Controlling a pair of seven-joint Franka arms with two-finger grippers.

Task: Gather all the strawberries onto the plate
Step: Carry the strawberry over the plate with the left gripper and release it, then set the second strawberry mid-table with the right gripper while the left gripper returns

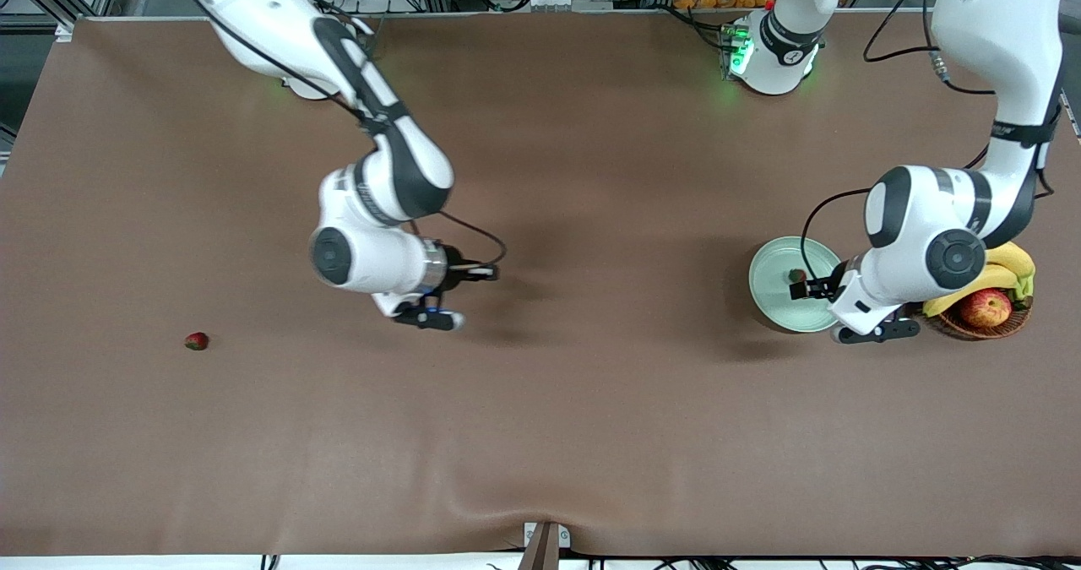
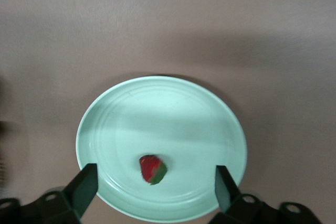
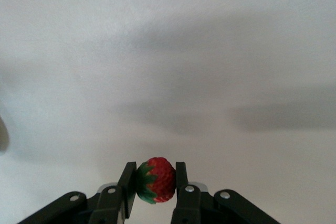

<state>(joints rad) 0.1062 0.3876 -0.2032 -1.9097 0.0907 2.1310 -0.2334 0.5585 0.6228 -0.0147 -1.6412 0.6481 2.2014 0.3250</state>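
Note:
The pale mint-green plate (image 1: 781, 304) (image 2: 157, 114) stands toward the left arm's end of the table. One strawberry (image 1: 796, 276) (image 2: 153, 169) lies in it, red with a green cap. My left gripper (image 1: 804, 288) (image 2: 156, 182) hangs just over the plate, open, its fingers wide on either side of that berry and not touching it. My right gripper (image 1: 486, 273) (image 3: 155, 174) is up over the bare brown table near the middle, shut on a second strawberry (image 3: 157, 180). A third strawberry (image 1: 196, 341) lies alone on the table toward the right arm's end.
A brown wicker basket (image 1: 1013, 327) with bananas (image 1: 1005, 270) and a red-yellow apple (image 1: 985, 307) stands right beside the plate, partly under the left arm. A brown mat (image 1: 591, 401) covers the table.

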